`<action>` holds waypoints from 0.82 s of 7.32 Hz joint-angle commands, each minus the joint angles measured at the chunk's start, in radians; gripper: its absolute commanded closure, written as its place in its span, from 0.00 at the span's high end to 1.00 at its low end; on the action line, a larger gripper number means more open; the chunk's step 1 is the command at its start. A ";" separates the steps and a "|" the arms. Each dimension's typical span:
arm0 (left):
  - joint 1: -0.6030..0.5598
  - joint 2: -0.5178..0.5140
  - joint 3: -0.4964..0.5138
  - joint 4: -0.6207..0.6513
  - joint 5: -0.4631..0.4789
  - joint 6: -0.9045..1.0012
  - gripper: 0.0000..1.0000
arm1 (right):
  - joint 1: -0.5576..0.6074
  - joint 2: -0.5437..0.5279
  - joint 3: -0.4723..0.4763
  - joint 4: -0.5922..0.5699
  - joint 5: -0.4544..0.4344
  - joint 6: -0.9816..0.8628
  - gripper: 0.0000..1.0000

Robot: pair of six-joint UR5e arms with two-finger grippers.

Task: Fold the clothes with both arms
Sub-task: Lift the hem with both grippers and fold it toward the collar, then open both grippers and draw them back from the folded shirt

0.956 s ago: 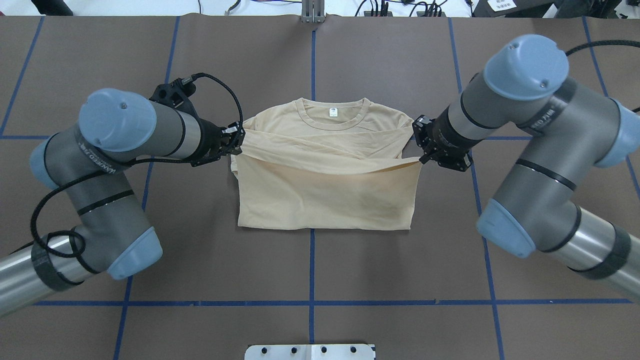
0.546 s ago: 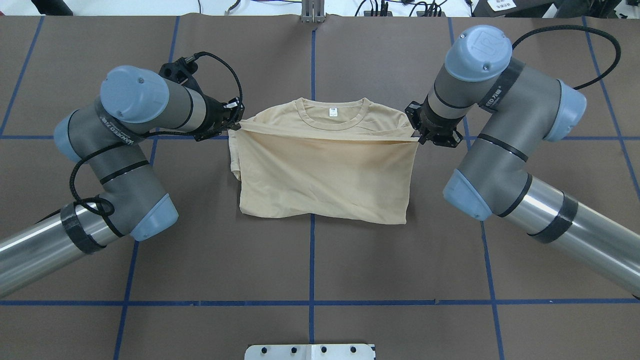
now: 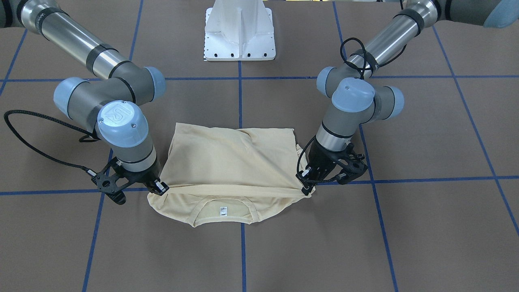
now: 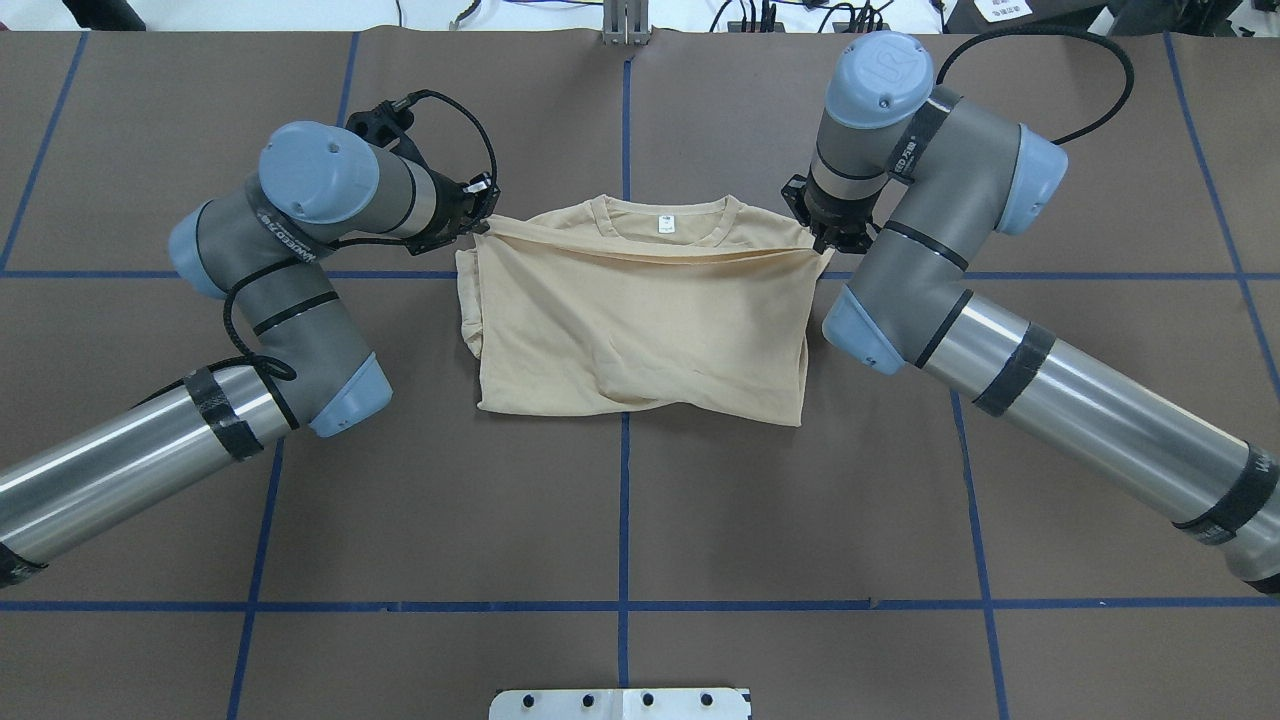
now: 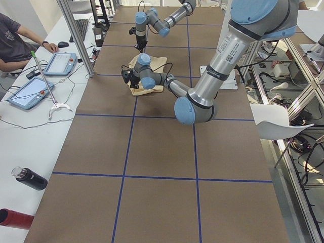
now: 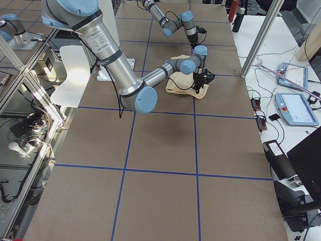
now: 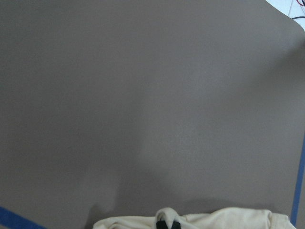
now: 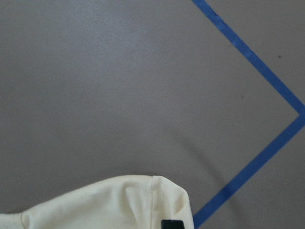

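Note:
The cream T-shirt [image 4: 640, 320] lies mid-table, plain side up, its print hidden. Its collar with the white neck tag [image 4: 663, 226] points away from the robot. The lower part is doubled over the body, and its edge is stretched in a line just below the collar. My left gripper [image 4: 487, 222] is shut on that edge's left corner, and it also shows in the front-facing view [image 3: 305, 185]. My right gripper [image 4: 826, 243] is shut on the right corner [image 3: 163, 188]. Both wrist views show cream fabric at the bottom edge [image 7: 200, 220] [image 8: 109, 205] around black fingertips.
The brown table cover carries a grid of blue tape lines [image 4: 623, 520]. The white pedestal base [image 3: 240, 32] stands at the robot's side. A metal bracket [image 4: 625, 25] sits at the far edge. Tablets [image 5: 61, 63] and bottles [image 5: 28, 178] lie on a side bench with an operator.
Both grippers have carried the shirt's edge away from the robot, from mid-chest up to just below the collar. The folded layer now covers most of the body, and both arms have swung forward.

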 commanded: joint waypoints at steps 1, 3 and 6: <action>-0.001 -0.019 0.062 -0.012 0.010 0.003 0.00 | 0.000 0.032 -0.070 0.049 -0.023 -0.002 0.00; 0.001 -0.014 0.070 -0.013 0.010 0.003 0.00 | 0.009 0.047 -0.082 0.049 -0.035 -0.009 0.00; 0.004 -0.014 0.070 -0.015 0.010 0.009 0.00 | 0.016 0.072 -0.108 0.051 -0.044 -0.024 0.00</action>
